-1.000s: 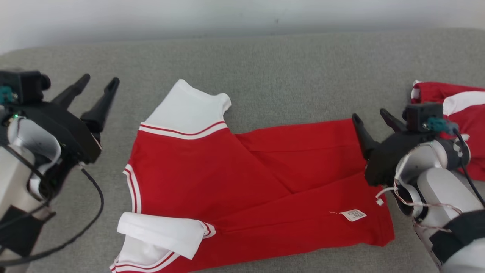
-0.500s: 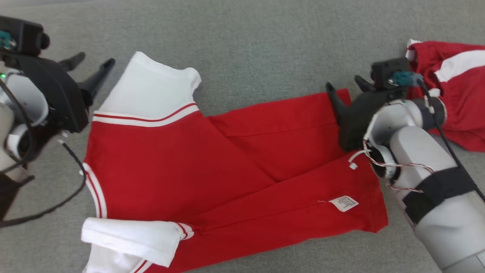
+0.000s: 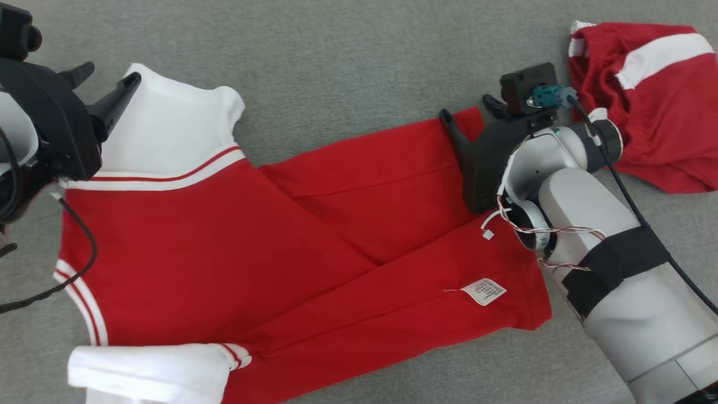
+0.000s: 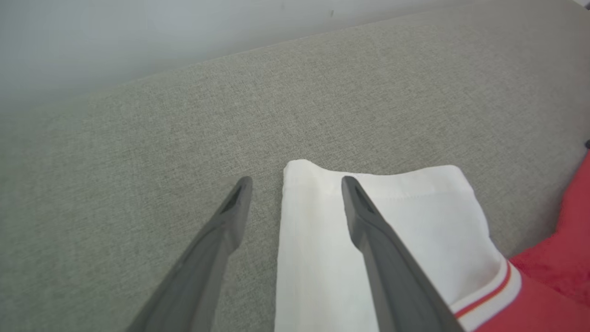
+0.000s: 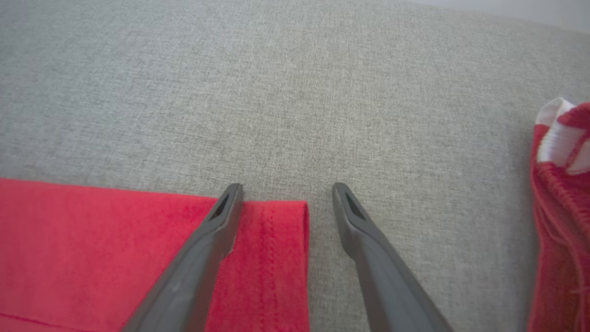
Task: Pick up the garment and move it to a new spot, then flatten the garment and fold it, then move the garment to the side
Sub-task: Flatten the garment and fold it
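A grey woven upholstered surface [image 3: 348, 50] ran under everything. The left wrist view added a pale wall [image 4: 138, 37] behind its far edge. Spread flat across the middle of it lay the red short-sleeved cotton garment with white sleeves and red-and-white striped trim [image 3: 213, 252], collar end toward the robot's left and hem toward its right, with creases running across its body. From the head, its nearer white sleeve [image 3: 146, 370] looked folded back on itself. At the far right, well apart, sat a crumpled second red garment with a white band [image 3: 645, 112]; the right wrist view caught just its edge [image 5: 557, 193].

The left gripper [image 3: 109, 76] hung with fingers spread and holding nothing. Its wrist view [image 4: 296, 182] placed one finger over the far white sleeve [image 4: 405, 221] and the other over bare grey cloth. The right gripper [image 3: 466, 108] was likewise splayed and empty. Its wrist view [image 5: 286, 186] showed the fingers astride the stitched far hem corner [image 5: 276, 240]. Whether either one touched the cloth could not be told.

A small white printed label [image 3: 483, 292] lay near the hem.
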You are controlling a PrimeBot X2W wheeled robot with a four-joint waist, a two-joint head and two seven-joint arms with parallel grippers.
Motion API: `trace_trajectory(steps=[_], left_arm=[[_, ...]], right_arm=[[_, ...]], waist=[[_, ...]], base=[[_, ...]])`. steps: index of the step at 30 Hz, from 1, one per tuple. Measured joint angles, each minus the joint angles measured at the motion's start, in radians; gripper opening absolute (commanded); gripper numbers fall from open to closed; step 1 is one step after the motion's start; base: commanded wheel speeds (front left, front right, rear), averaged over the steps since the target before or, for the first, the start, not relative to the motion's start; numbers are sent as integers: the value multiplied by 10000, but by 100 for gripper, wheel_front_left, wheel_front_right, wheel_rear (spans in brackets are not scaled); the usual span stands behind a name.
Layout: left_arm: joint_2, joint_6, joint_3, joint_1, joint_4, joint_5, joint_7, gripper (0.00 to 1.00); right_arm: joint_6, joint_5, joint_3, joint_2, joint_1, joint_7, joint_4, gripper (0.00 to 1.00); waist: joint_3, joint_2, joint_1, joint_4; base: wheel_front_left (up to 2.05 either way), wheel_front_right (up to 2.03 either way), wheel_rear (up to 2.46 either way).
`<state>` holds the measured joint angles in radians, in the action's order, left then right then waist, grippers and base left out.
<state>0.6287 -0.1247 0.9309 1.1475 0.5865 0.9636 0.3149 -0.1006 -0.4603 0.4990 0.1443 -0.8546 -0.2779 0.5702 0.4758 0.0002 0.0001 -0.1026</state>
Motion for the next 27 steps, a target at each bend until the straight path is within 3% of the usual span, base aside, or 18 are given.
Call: trace_trajectory(steps=[9, 10, 11, 12, 13, 14, 19, 27], left_arm=[[201, 0, 717, 211, 531, 476, -52, 100], [265, 0, 803, 262, 564, 481, -79, 100], [301, 0, 811, 277, 617, 550, -146, 81], [293, 0, 809, 278, 736, 658, -176, 31], [290, 0, 857, 282, 811, 673, -176, 7], [311, 0, 986, 324, 863, 633, -176, 0], [322, -2, 1275, 535, 1026, 748, -437, 0], [-121, -2, 1586, 1086, 1007, 1185, -1358, 0]], right_arm=[[140, 46, 188, -313, -391, -38, 148, 98], [140, 46, 188, -326, -391, -38, 155, 56], [161, 46, 207, -341, -396, -38, 194, 9], [221, 44, 209, -341, -399, -38, 219, 0], [221, 42, 203, -337, -399, -38, 236, 0], [228, 42, 201, -330, -399, -38, 261, 0], [307, 31, 178, -314, -414, -19, 326, 0], [481, -50, -71, -132, -662, 477, 596, 0]], waist=[[329, 0, -1, -463], [351, 0, 0, -505], [370, 0, -1, -545], [383, -1, -1, -579], [400, -1, -1, -601], [413, -2, -1, -614], [476, -3, -1, -603], [278, -1, 0, -304]], base=[[0, 0, 0], [0, 0, 0], [0, 0, 0], [0, 0, 0], [0, 0, 0], [0, 0, 0], [0, 0, 0], [0, 0, 0]])
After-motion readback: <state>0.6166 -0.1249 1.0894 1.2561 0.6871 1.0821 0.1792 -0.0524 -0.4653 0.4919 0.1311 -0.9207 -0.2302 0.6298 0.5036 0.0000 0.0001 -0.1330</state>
